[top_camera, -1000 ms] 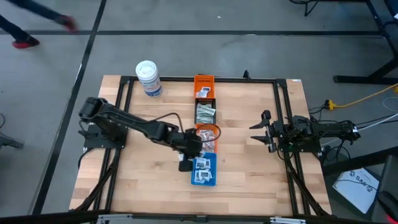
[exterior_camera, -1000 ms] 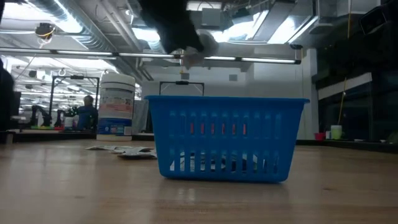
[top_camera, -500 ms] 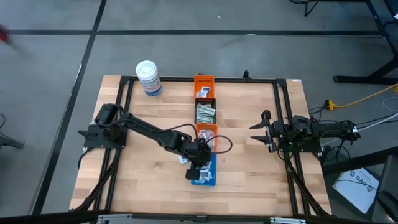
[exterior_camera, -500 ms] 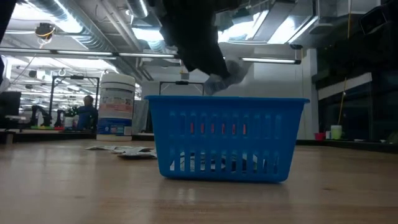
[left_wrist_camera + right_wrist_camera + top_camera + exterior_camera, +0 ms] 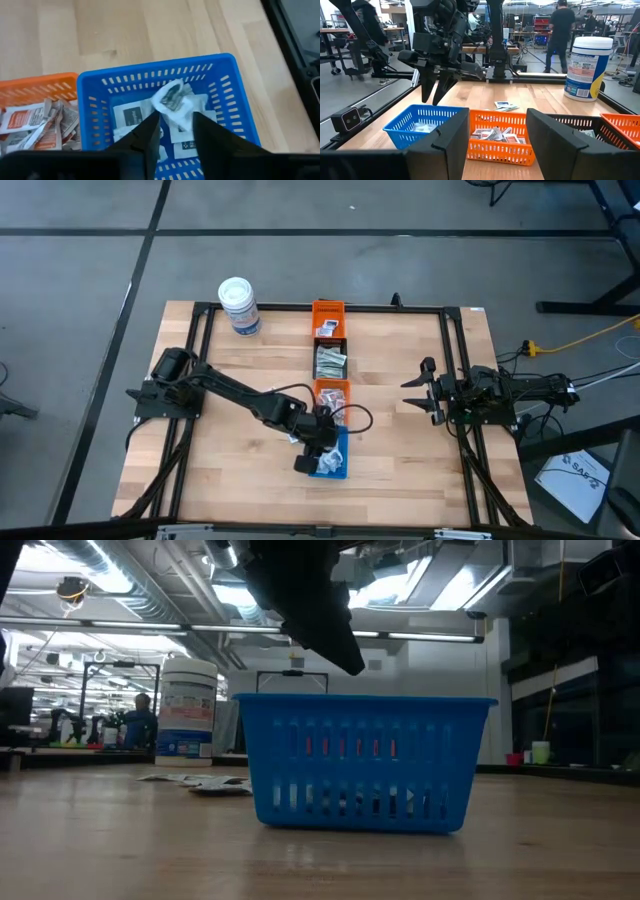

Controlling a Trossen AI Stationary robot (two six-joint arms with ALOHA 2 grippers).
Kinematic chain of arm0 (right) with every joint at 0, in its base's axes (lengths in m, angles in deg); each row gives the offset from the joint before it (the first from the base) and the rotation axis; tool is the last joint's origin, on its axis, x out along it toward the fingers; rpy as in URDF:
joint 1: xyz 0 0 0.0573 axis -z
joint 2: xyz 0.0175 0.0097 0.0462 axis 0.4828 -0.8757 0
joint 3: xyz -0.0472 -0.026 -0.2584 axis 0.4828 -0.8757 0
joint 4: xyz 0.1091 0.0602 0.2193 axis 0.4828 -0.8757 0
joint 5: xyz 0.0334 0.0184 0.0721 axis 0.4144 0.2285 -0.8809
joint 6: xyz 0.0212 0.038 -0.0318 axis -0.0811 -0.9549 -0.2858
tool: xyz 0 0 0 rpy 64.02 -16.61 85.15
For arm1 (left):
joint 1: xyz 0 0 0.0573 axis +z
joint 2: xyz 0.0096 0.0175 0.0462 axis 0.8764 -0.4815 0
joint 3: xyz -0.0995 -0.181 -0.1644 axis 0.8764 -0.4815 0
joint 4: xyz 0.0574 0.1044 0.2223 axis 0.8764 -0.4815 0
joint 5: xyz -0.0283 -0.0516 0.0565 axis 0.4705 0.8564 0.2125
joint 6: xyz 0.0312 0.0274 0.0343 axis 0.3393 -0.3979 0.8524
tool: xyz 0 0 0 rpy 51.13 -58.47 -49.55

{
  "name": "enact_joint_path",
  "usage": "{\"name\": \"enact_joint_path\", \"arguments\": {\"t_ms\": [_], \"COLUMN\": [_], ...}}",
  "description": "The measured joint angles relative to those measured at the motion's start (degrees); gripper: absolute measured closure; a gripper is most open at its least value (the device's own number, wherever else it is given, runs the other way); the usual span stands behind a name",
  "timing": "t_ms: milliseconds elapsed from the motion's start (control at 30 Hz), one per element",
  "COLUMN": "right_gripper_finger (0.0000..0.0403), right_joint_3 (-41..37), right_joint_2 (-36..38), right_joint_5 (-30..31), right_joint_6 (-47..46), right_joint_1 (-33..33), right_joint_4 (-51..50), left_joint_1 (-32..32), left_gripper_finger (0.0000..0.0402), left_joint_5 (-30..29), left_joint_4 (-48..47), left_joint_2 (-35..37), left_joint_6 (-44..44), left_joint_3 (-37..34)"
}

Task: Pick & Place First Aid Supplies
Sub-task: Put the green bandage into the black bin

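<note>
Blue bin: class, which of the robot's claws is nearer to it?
Left. The left claw hovers directly above the blue bin; the right claw waits well away at the table's right side.

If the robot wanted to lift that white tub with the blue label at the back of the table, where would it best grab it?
Probably around the middle of the white tub's round side wall, coming in level from the side. It stands upright near the table's far left corner, apart from the bins, so its sides look free. Its lid looks too broad for a grip from above. The left gripper is nearer, over the blue bin.
</note>
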Motion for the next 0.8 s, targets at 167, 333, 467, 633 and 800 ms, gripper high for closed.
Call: {"name": "enact_joint_path", "arguments": {"t_ms": [167, 333, 467, 633, 800], "right_gripper_finger": [0.0208, 0.0208, 0.0208, 0.0208, 0.0208], "right_joint_3": [0.00, 0.00, 0.00, 0.00, 0.01], "right_joint_2": [-0.01, -0.01, 0.00, 0.00, 0.00], "right_joint_5": [0.00, 0.01, 0.00, 0.00, 0.00], "right_joint_6": [0.00, 0.00, 0.00, 0.00, 0.00], "right_joint_1": [0.01, 0.01, 0.01, 0.00, 0.02], "right_joint_4": [-0.02, 0.00, -0.02, -0.02, 0.00], "left_joint_1": [0.01, 0.07, 0.07, 0.57, 2.30], "left_gripper_finger": [0.0253, 0.0238, 0.0239, 0.0244, 0.0244], "left_joint_5": [-0.07, -0.22, -3.54, -8.50, -10.75], "left_joint_4": [-0.28, -1.73, -7.18, -16.67, -18.76], "left_joint_2": [0.29, 2.46, 5.19, 8.50, 12.80], "left_joint_6": [-2.04, 0.30, 4.27, 9.81, 13.55], "left_joint_3": [0.00, 0.00, 0.00, -0.63, -6.21]}}
